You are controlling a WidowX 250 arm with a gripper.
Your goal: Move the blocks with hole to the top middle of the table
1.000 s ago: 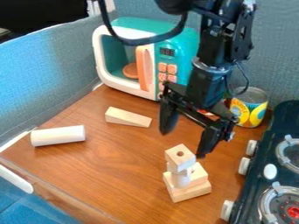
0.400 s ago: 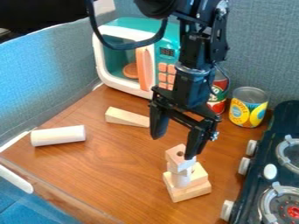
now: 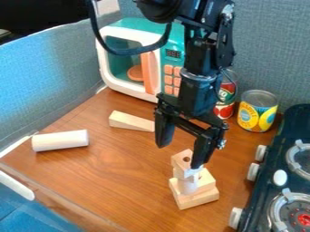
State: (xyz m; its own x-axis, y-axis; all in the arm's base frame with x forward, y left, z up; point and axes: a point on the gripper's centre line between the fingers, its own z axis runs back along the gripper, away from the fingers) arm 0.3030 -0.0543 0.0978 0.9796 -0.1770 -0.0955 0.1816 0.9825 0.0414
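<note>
Gripper [image 3: 180, 157] has been shifted leftward across the view and lowered slightly since the earlier frames; blocks unmoved. Block with hole [image 3: 181, 159] is held up by a small upright cylinder [image 3: 188, 183], itself set on stacked flat blocks [image 3: 198, 197], near the table's [image 3: 115, 181] lower right. Fingers are spread wide, nothing gripped; they are probably kept apart so the top block can be straddled. Careful alignment is likely needed, since the stack could be toppled. Wedge [image 3: 131, 122] and white cylinder [image 3: 60, 140] are lying off to the left, apart from the stack. Part of the block's right side is covered by one finger; contact can't be told. Red can [image 3: 225, 97] is partly blocked by the arm, stove [image 3: 290, 167] cut off at right.
</note>
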